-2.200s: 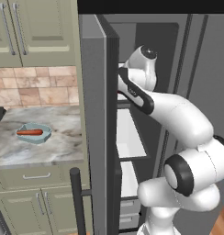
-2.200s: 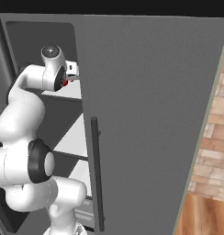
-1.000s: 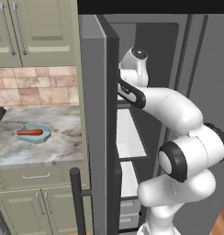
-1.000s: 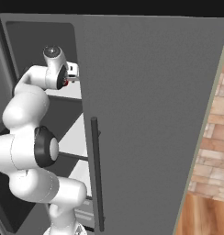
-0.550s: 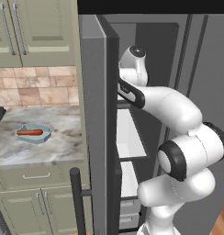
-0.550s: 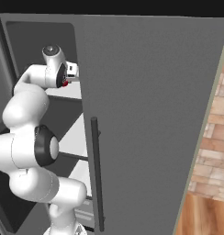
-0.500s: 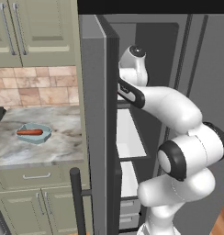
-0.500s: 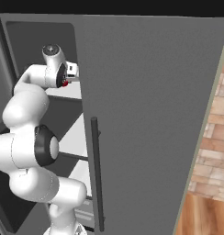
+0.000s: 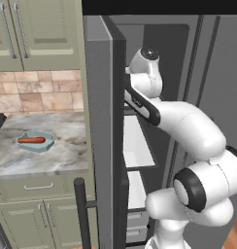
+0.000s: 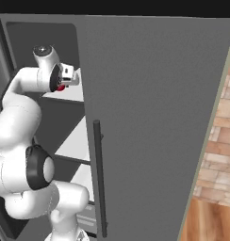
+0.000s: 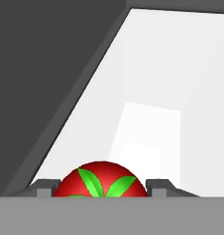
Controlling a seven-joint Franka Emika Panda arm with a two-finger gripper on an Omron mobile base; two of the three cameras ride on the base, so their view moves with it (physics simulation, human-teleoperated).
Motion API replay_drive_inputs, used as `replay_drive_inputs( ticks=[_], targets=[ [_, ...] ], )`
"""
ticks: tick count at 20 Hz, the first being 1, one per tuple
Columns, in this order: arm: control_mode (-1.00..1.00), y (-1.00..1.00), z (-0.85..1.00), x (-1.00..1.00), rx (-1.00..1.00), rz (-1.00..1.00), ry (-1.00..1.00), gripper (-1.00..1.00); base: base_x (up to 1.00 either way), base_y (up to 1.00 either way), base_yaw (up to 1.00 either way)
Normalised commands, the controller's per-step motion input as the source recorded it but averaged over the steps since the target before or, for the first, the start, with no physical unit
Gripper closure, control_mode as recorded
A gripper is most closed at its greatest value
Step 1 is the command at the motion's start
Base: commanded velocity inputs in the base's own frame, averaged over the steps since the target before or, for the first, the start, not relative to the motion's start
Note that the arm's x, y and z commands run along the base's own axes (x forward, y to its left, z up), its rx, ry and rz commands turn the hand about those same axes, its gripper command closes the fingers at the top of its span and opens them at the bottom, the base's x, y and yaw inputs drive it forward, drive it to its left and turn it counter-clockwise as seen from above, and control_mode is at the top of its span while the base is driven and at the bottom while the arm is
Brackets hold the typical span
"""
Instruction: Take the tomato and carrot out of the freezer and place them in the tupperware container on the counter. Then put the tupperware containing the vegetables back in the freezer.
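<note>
- Inside the freezer (image 9: 103, 97), on an upper white shelf (image 11: 169, 101): gripper (image 11: 101, 186) reaching in, clenched on the tomato (image 11: 101, 180), one dark fingertip (image 11: 44, 186) pressed to each side of the red ball.
- Seen from the hand: tomato's green leaves facing the camera, white shelf floor stretching away beyond it, dark freezer wall to one side.
- From the right base camera: a sliver of red tomato at the hand, just beside the white wrist, level with the top shelf and behind the edge of the closed grey door (image 10: 150, 122) with its long dark bar handle (image 10: 99, 179).
- Over on the counter (image 9: 52, 155), left of the freezer: tupperware container (image 9: 37, 141) sitting on the marble, well apart from the arm.
- Lying across that container: carrot (image 9: 31, 140), inside the rim.
- Below the counter: sage green cabinets (image 9: 38, 214) with silver handles; above it, tiled backsplash (image 9: 38, 95).
</note>
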Motion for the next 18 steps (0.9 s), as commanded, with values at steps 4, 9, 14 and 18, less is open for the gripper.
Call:
replay_drive_inputs(
  ticks=[4,9,14,18],
  targets=[
    [-1.0,-0.19,0.14,-1.0,0.0,-0.02,-0.13,1.0,0.0,0.0,0.0],
    [-1.0,-0.46,0.46,-1.0,0.02,-0.01,-0.07,1.0,0.0,0.0,0.0],
    [-1.0,-0.2,0.59,-1.0,0.07,0.0,0.01,1.0,0.0,0.0,0.0],
    [-1.0,0.0,0.66,-1.0,0.08,0.0,0.05,1.0,0.0,0.0,0.0]
  ],
)
